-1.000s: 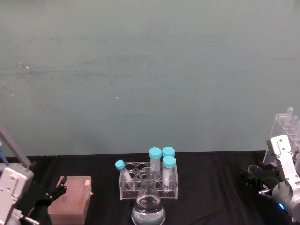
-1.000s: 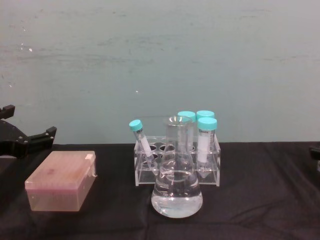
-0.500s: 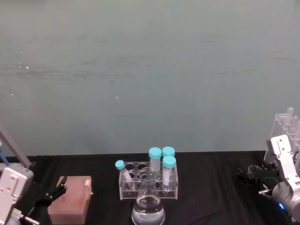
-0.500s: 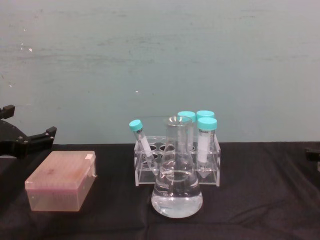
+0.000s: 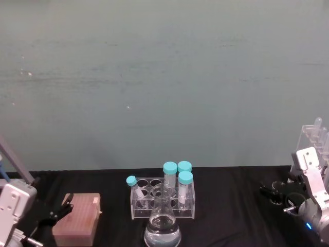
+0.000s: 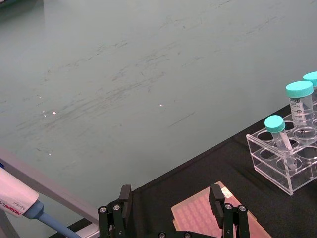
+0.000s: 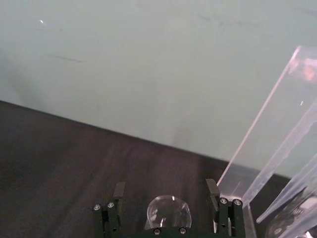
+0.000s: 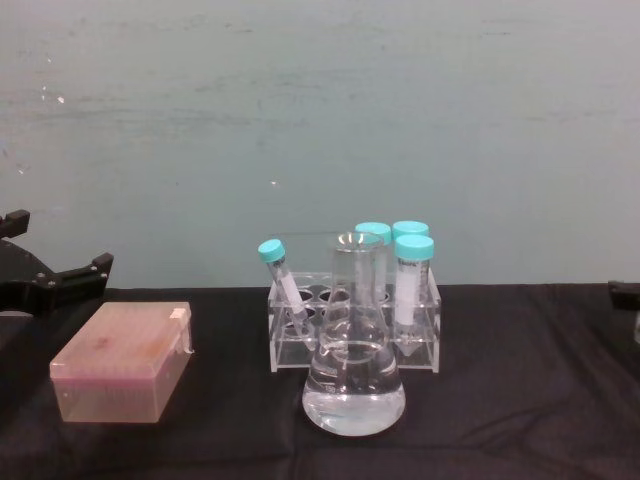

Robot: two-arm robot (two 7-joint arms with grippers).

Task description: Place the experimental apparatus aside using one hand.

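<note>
A teal wall [image 5: 164,77] rises behind a black surface [image 8: 520,400]. At its middle stands a large conical flask [image 8: 354,370] with clear liquid in its base. Just behind it is a low clear tube rack [image 8: 430,345] holding four teal-capped tubes [image 8: 413,280], three upright and one leaning. Toward the robot's left lies a pink pipette-tip box [image 8: 125,360], well apart from the flask.

At the far right of the surface, the right hand [image 7: 166,191] sits low with its fingers [image 7: 214,196] spread. A small glass beaker [image 7: 169,213] stands between them, with a gap on each side, so nothing is grasped. Just beside that hand, on its outer side, rises the tall acrylic rack [image 5: 313,139] of long glass tubes, close enough to crowd the beaker.

The left hand [image 6: 171,193] hovers by the far left corner of the tip box, released and holding nothing. A pipette [image 6: 20,208] hangs at its side.
</note>
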